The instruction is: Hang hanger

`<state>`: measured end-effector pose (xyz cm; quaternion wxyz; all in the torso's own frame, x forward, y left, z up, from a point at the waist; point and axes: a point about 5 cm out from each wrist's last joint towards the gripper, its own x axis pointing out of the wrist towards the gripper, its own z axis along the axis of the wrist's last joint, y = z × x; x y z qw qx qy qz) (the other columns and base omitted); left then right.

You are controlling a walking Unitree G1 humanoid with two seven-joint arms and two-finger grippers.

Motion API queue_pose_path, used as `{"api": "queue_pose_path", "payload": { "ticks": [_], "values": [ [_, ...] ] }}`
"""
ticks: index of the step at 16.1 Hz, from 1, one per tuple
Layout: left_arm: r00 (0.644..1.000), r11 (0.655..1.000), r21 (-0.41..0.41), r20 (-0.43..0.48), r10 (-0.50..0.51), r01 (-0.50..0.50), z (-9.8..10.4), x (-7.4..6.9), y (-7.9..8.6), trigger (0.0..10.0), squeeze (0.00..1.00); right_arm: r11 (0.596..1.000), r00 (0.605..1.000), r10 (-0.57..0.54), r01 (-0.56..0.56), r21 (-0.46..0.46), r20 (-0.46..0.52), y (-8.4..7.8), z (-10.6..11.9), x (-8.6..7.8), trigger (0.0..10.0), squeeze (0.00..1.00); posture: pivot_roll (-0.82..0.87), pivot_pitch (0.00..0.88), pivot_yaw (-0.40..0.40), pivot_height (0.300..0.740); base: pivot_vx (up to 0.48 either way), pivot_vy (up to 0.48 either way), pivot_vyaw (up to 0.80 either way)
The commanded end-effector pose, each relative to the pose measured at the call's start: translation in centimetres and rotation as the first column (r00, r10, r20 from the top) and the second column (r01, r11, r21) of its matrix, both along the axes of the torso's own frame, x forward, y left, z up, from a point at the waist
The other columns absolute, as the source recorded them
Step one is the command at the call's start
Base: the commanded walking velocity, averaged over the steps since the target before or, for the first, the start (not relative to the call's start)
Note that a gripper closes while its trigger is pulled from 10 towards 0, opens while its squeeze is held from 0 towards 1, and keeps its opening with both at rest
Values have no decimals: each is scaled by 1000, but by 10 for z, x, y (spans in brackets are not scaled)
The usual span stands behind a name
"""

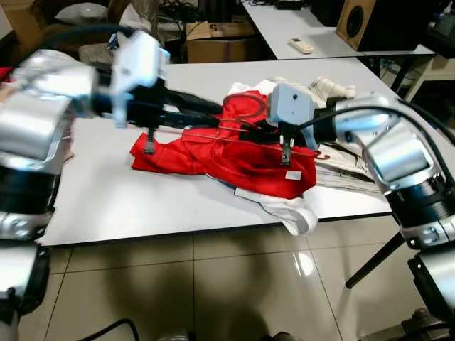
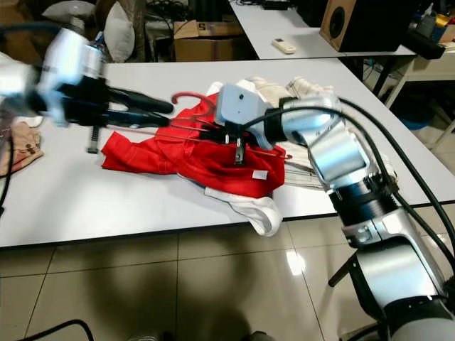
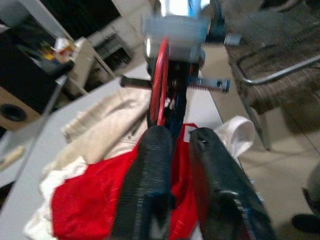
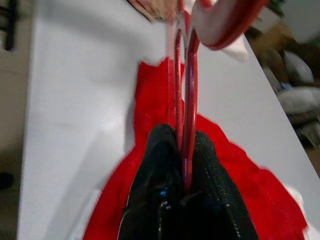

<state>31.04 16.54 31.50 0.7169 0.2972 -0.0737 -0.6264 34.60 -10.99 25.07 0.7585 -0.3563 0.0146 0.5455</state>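
Pinching the red hanger [image 2: 186, 128] with one gripper: right gripper [image 4: 186, 150] clamped on its thin bars, left gripper [image 3: 175, 145] (fingers parted) off it, bar level above the red garment [image 1: 234, 160].

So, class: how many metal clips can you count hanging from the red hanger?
0. The metal pieces near the left end effector and below the right end effector are parts of the grippers. The red garment might hide some.

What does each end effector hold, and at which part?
Right end effector is shut on the red hanger, gripping its thin bars. Left end effector: nothing.
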Motion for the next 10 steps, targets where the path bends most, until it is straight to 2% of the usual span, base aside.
{"api": "queue_pose_path", "payload": {
  "ticks": [1, 2, 3, 4, 5, 6, 7, 8, 9, 10],
  "values": [
    [1000, 1000, -17, 12, 9, -9, 1, -2, 2, 10000, 992, 999, 999, -47, 47, 8, 14, -8, 2, 2, 0, 0, -45, 0, 14, 740, 0, 0, 0],
    [1000, 995, -101, -11, 25, -26, 3, -5, 6, 10000, 0, 996, 997, -75, 74, 48, 6, -10, 0, 1, 0, 0, -40, 0, 12, 740, 0, 0, 0],
    [998, 986, -153, -21, 62, -64, 3, -5, 10, 10000, 0, 993, 995, -96, 95, 74, 9, -11, 0, 1, 0, 0, -40, 0, 17, 740, 0, 0, 0],
    [967, 942, -217, -58, 247, -254, -5, 0, 24, 10000, 0, 973, 982, -186, 179, 143, 37, -18, 0, 1, 0, 0, -28, 0, 9, 740, 0, 0, 0],
    [943, 915, -227, -82, 323, -333, -10, 1, 30, 10000, 0, 961, 973, -228, 218, 170, 43, -22, 0, 0, 0, 0, -24, 0, 5, 740, 0, 0, 0],
    [855, 795, -317, -169, 490, -518, -24, 4, 43, 10000, 0, 916, 947, -322, 310, 255, 4, -30, -2, -1, 0, 0, -7, 0, -10, 740, 0, 0, 0],
    [767, 686, -344, -238, 596, -641, -41, 0, 50, 10000, 0, 852, 918, -393, 384, 356, -50, -34, -2, -6, 0, 0, -1, 0, -21, 740, 0, 0, 0],
    [706, 626, -330, -272, 654, -707, -52, -5, 52, 10000, 0, 790, 896, -437, 426, 440, -81, -34, 1, -10, 0, 0, -3, 0, -26, 740, 0, 0, 0],
    [681, 595, -337, -275, 679, -729, -56, -7, 50, 10000, 0, 753, 885, -455, 439, 491, -93, -33, 4, -12, 0, 0, -3, 0, -26, 740, 0, 0, 0],
    [602, 506, -343, -289, 744, -791, -74, -13, 41, 10000, 0, 642, 852, -501, 482, 596, -151, -31, 5, -20, 0, 0, -13, 0, -15, 740, 0, 0, 0]
  ]
}}
